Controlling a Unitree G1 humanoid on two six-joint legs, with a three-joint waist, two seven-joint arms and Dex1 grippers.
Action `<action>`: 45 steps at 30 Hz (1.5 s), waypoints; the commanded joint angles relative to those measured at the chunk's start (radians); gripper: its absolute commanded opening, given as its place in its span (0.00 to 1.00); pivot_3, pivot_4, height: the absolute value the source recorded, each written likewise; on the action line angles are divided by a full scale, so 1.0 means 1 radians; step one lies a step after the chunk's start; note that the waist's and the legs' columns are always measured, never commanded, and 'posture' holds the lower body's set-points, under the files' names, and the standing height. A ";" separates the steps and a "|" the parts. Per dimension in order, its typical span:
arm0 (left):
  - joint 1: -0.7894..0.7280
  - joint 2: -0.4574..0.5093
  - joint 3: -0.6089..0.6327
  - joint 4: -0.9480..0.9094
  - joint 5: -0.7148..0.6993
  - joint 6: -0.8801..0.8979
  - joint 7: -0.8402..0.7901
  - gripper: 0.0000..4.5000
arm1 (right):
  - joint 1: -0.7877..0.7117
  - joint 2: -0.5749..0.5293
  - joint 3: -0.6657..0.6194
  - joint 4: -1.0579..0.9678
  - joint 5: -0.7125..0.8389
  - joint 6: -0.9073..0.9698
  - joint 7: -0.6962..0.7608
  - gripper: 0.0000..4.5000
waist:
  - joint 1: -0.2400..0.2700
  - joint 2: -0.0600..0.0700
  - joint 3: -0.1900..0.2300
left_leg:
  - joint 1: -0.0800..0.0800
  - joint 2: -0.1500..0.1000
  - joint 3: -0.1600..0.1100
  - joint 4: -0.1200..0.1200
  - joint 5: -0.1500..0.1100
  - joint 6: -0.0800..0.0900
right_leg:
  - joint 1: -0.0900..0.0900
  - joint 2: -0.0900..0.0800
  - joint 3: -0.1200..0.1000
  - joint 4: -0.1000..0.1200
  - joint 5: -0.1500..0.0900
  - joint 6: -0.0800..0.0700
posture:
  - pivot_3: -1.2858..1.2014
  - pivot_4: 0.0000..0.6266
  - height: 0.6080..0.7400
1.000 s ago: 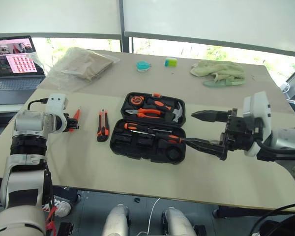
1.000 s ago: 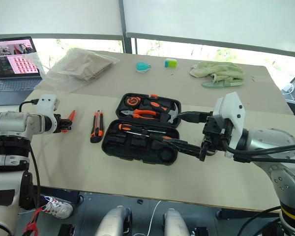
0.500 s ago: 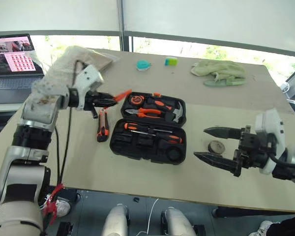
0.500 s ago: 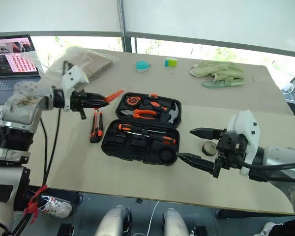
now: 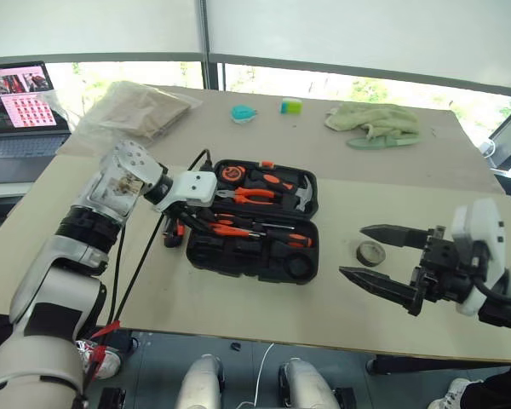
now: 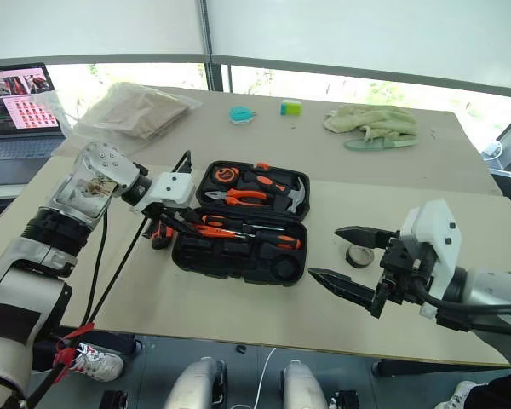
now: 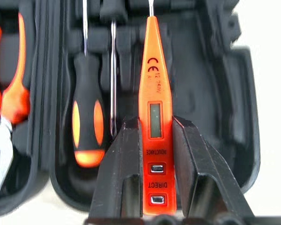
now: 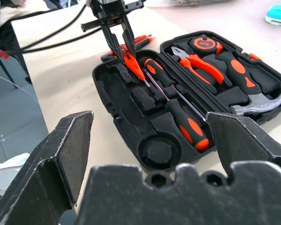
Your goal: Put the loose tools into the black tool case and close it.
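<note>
The beige table (image 5: pixel 238 307) stands by bright windows and carries the black tool case (image 5: pixel 254 220), lying open. The left pincer (image 7: pixel 152 140) is clenched on the small orange screwdriver (image 7: pixel 152 93), marked "CE", "INDUCTANCE" and "DIRECT", over the case's lower half. The right pincer (image 5: pixel 390 261) is spread wide, empty, with the small dark tape roll (image 5: pixel 370 253) just beside it.

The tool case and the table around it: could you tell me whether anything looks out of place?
The small dark tape roll lies loose on the table right of the open black tool case, while the case's round slot sits empty.
</note>
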 commanded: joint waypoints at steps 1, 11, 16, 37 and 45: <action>-0.014 -0.025 0.009 0.017 0.036 -0.051 0.039 0.10 | 0.003 -0.013 -0.035 -0.029 0.039 -0.013 -0.028 1.00 | 0.001 0.000 0.000 | -0.001 0.000 0.000 0.001 0.000 0.000 | 0.000 0.000 0.000 0.000 0.000 0.000 | 0.52 0.24 1.00; -0.004 -0.061 0.000 0.046 0.119 0.001 0.101 0.10 | -0.022 -0.016 0.002 -0.010 0.035 -0.027 -0.051 1.00 | 0.001 0.000 0.000 | -0.001 0.000 -0.001 0.001 0.000 0.000 | 0.000 0.000 0.000 0.001 0.000 0.000 | 0.52 0.24 1.00; 0.019 -0.064 0.010 -0.008 0.092 0.042 0.049 0.10 | -0.046 -0.007 0.039 0.005 0.018 -0.032 -0.061 1.00 | 0.000 0.000 0.000 | -0.001 0.000 -0.002 0.002 0.000 0.000 | 0.000 0.000 0.000 0.001 0.000 0.000 | 0.52 0.24 1.00; 0.014 -0.074 0.017 0.048 0.103 -0.018 0.023 0.34 | -0.010 0.001 0.061 0.004 -0.051 -0.061 -0.011 1.00 | -0.003 0.001 -0.001 | 0.001 0.000 -0.002 0.006 0.000 0.000 | 0.002 0.001 0.000 0.006 0.000 0.000 | 0.52 0.24 1.00; -0.032 -0.054 0.119 0.071 0.022 0.035 0.009 0.71 | 0.000 0.001 0.073 0.008 -0.065 -0.067 0.011 1.00 | -0.007 0.001 -0.001 | 0.000 0.000 -0.002 0.007 0.000 0.001 | 0.001 0.001 0.000 0.006 0.000 0.000 | 0.52 0.24 1.00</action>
